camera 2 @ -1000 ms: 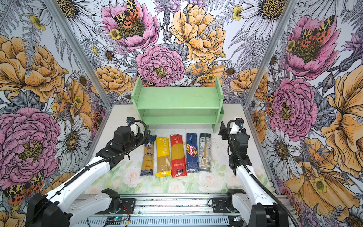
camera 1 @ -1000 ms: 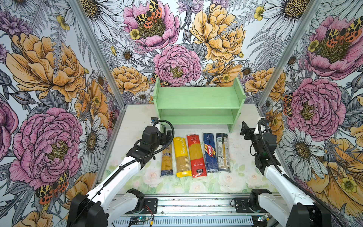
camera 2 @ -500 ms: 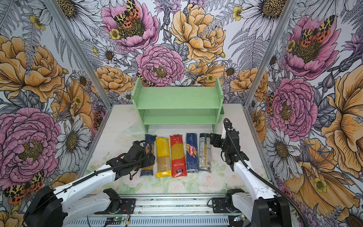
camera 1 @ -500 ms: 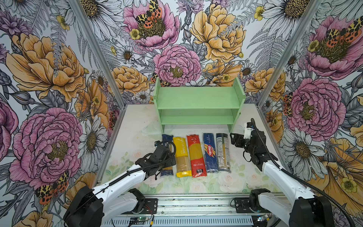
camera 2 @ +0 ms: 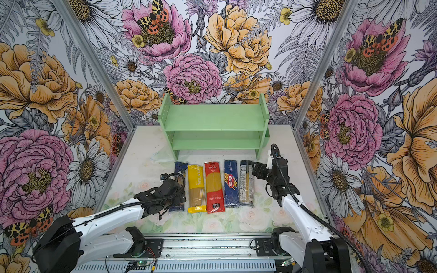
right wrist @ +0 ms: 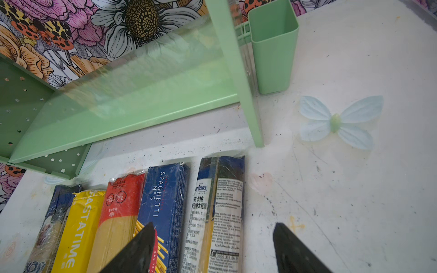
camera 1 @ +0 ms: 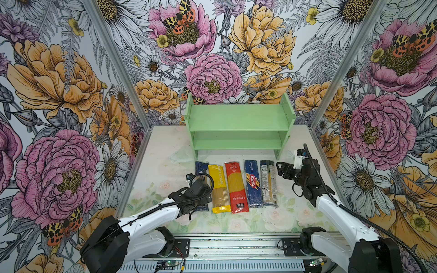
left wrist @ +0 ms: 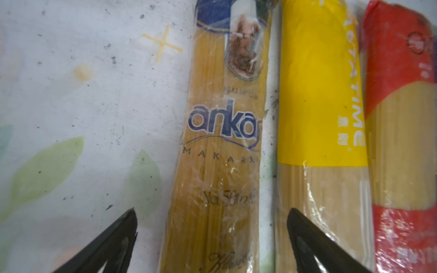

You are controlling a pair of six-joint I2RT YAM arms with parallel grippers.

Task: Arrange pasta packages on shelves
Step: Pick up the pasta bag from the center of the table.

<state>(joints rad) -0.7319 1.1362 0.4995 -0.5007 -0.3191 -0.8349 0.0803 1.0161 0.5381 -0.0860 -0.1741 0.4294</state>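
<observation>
Both top views show shelves (camera 1: 238,118) bare; five packets (camera 1: 235,186) lie mid-frame on the tabletop (camera 1: 163,163); your left gripper (left wrist: 211,212) and right gripper (right wrist: 215,224) gape empty.

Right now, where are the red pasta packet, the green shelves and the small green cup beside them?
red pasta packet (camera 1: 236,186): in a top view, on its clear middle part.
green shelves (camera 1: 238,118): in a top view, on the bare upper board.
small green cup (right wrist: 274,63): right wrist view, on its outer wall.
</observation>
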